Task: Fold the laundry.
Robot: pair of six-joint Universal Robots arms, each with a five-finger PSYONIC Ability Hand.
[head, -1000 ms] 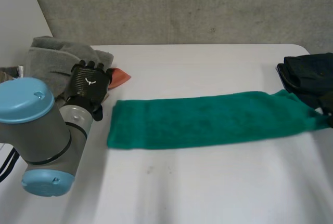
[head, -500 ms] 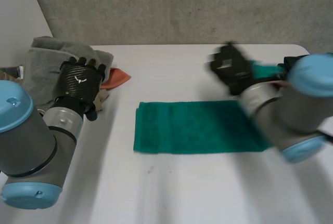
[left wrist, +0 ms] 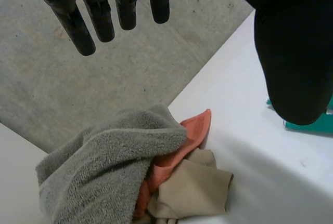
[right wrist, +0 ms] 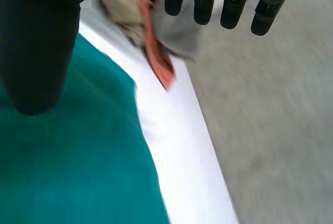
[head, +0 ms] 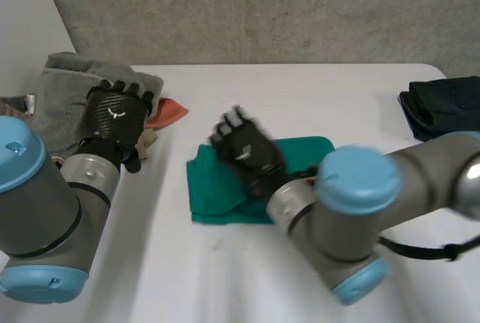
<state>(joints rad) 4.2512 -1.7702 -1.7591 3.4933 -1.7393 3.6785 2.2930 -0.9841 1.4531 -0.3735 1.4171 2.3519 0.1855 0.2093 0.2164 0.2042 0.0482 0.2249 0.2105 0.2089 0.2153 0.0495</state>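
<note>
Right hand [head: 244, 151] — fingers straight, empty — over green towel [head: 211, 194]

I see a white table [head: 315, 98] with a rounded far corner, a rough grey wall [head: 262, 8] with little specks right behind it, a plain white panel [head: 26, 31] on the left, soft even light everywhere

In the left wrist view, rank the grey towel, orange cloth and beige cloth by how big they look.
1. grey towel, clearly largest.
2. beige cloth.
3. orange cloth, though part lies hidden under the grey towel, so its true size is unsure.
</note>
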